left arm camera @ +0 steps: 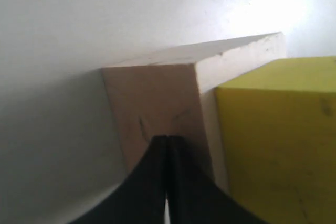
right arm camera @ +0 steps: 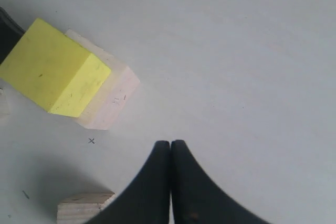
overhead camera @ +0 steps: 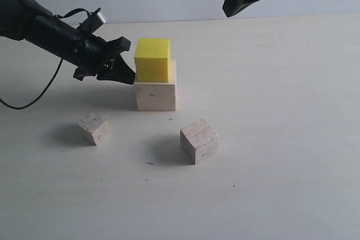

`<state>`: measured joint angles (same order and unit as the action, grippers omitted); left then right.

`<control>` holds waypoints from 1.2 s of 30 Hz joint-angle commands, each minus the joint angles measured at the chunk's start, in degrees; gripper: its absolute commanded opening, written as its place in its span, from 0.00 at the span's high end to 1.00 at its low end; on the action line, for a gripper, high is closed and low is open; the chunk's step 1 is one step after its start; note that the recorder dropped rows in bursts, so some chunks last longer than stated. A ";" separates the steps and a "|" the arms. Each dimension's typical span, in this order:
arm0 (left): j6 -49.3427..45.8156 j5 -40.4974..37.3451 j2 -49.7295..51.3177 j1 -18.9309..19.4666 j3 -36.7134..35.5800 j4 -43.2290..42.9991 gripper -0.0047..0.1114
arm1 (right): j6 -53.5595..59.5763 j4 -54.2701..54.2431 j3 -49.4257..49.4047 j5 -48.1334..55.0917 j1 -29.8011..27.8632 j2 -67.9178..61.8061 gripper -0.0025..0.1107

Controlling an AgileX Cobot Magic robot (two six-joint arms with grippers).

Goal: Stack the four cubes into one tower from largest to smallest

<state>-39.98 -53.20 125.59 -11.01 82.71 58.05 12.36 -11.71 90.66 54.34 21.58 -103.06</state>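
The bright yellow cube sits on the large pale cube, pushed toward its left edge rather than centred. My left gripper is shut with nothing held, and its tip rests against the large cube's left face, beside the yellow cube. The small pale cube lies on the table at front left. The grainy mid-sized cube lies at front centre. My right gripper hangs high at the back, shut and empty, well clear of the yellow cube and the grainy cube.
The pale table carries only the cubes. A black cable loops down from the left arm over the table's left side. A small x mark is drawn on the table near the large cube.
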 commanded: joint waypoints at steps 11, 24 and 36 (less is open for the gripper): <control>-0.23 -2.23 -0.92 -0.44 -0.23 1.20 0.96 | -0.17 0.30 -0.05 -0.25 -0.26 0.43 0.98; -0.23 -1.98 -1.02 -0.44 -0.23 1.20 0.96 | -0.17 0.30 -0.05 -0.25 -0.26 0.43 0.98; 1.20 -1.22 -12.35 3.75 -1.32 -4.04 0.96 | -0.16 0.20 -0.05 3.98 -0.26 2.06 0.98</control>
<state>-39.65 -54.82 117.25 -8.49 82.46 56.40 12.26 -11.71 90.66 56.07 21.58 -102.85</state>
